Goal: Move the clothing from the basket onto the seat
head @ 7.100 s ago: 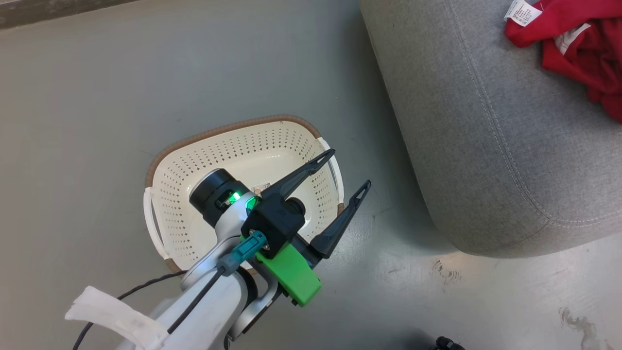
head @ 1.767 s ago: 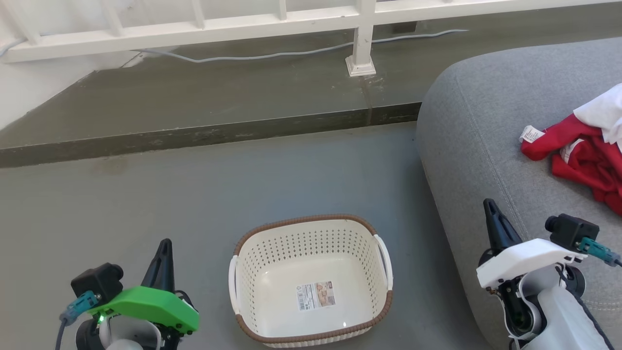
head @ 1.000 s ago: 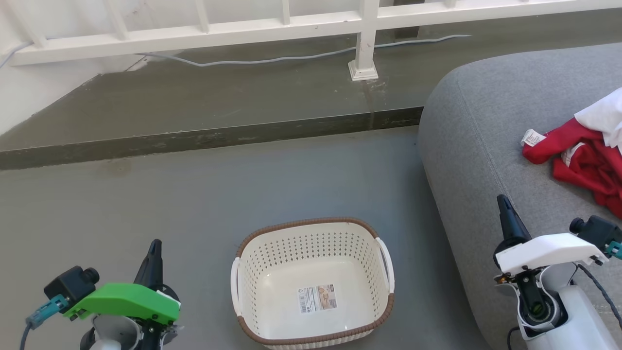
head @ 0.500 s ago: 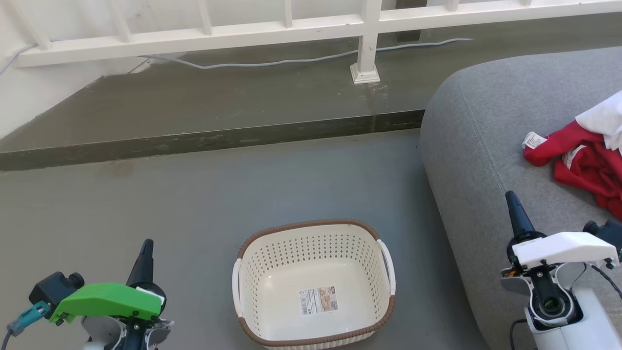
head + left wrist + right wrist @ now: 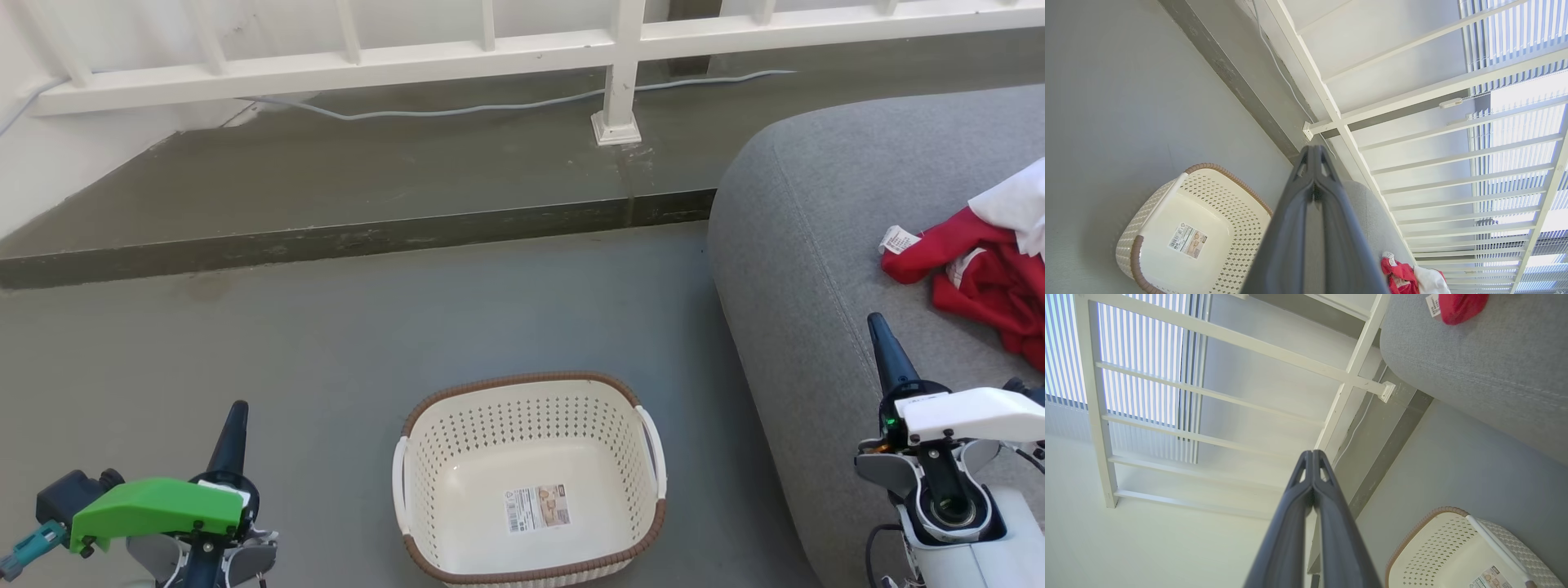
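Observation:
The cream perforated basket (image 5: 526, 416) with a brown rim sits on the floor at the bottom centre, holding nothing but its label sticker; it also appears as the basket (image 5: 1167, 196) and the basket (image 5: 1437, 555) in the wrist views. Red and white clothing (image 5: 984, 269) lies on the grey seat (image 5: 816, 245) at the right edge, seen too as clothing (image 5: 1404, 275) and clothing (image 5: 1457, 304). My left gripper (image 5: 237, 408) is shut and empty, left of the basket. My right gripper (image 5: 875, 320) is shut and empty, over the seat's near side.
A raised dark step (image 5: 351, 237) runs across behind the basket, with a white railing (image 5: 620, 73) and a grey cable (image 5: 457, 104) on it. Open grey floor (image 5: 326, 343) lies between the step and the basket.
Both arms have moved outward in the head view over the last second, staying shut. The camera has tilted slightly, shifting the basket and seat down a little.

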You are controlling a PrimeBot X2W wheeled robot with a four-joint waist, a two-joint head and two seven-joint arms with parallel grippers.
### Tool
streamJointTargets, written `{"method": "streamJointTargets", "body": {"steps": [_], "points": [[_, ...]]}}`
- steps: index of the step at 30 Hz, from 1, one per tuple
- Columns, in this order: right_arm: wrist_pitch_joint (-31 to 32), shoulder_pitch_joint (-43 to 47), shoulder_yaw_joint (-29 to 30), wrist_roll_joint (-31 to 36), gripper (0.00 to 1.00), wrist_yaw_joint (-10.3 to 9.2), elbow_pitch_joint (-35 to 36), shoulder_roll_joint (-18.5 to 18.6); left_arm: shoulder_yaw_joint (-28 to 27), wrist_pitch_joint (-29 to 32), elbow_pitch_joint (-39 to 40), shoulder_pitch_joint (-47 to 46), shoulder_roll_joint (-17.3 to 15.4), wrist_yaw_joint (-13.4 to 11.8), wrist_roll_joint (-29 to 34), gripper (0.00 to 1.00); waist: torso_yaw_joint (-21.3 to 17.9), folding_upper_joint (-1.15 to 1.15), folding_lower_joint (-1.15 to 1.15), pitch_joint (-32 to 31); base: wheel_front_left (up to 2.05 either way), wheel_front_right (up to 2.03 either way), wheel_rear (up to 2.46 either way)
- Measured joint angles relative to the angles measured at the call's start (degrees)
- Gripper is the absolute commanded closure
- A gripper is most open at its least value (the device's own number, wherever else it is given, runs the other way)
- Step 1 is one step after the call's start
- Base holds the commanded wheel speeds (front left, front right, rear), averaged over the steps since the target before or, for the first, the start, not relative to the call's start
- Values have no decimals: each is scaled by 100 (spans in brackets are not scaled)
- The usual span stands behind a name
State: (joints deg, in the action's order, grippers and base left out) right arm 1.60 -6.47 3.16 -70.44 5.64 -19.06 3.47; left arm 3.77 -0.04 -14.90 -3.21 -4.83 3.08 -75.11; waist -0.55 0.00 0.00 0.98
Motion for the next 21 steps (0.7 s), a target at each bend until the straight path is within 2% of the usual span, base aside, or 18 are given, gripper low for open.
{"method": "streamJointTargets", "body": {"steps": [21], "points": [[382,32,385,-1561,100,89,181,-99,-460,356,-92,-6,93,280,-1368,100,42,0,0,-64,0,0,0]]}}
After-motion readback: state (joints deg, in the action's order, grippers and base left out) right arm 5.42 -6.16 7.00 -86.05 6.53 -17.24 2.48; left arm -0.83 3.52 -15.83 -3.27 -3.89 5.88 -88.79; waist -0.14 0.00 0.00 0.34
